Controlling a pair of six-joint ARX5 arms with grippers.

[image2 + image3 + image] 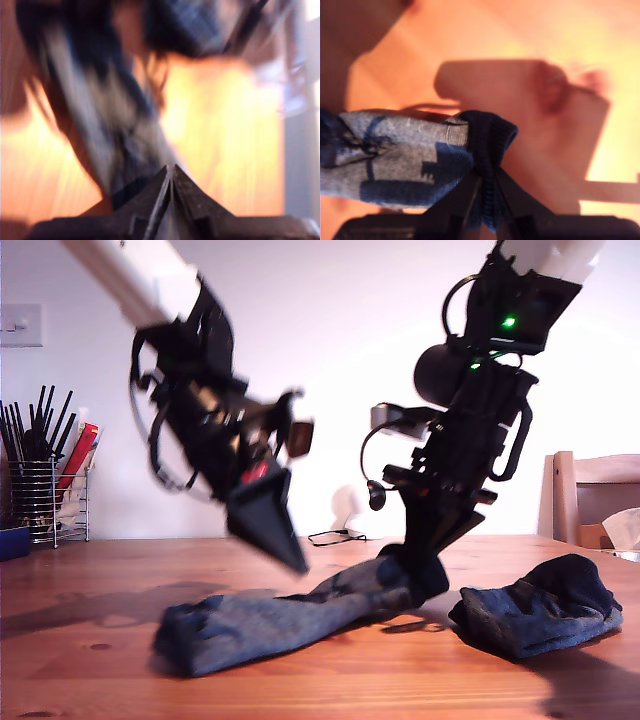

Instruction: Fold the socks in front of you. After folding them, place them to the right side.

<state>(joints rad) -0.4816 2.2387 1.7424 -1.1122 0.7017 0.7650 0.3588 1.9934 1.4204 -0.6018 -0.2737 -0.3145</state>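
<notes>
Holding one end of the long blue-grey heathered knit sock (290,615), my second gripper (487,187) has its jaws clamped on the dark ribbed cuff (487,135), lifted just off the brown wooden table (90,660).

Item 1, long sock: stretched out flat away from my second gripper, far end resting on the table. Soft, light and limp; it sags wherever unsupported. Best grip points, in my judgement: the cuff, thicker and ribbed, and the opposite toe end.

Item 2, second dark knit sock (540,610): bunched in a heap near my second gripper, apart from the first sock.

Item 3, my first gripper (171,175): jaws pressed together on nothing, hovering above the long sock's middle; its view is blurred.

Item 4, wire utensil holder (45,500): well apart from both grippers.
</notes>
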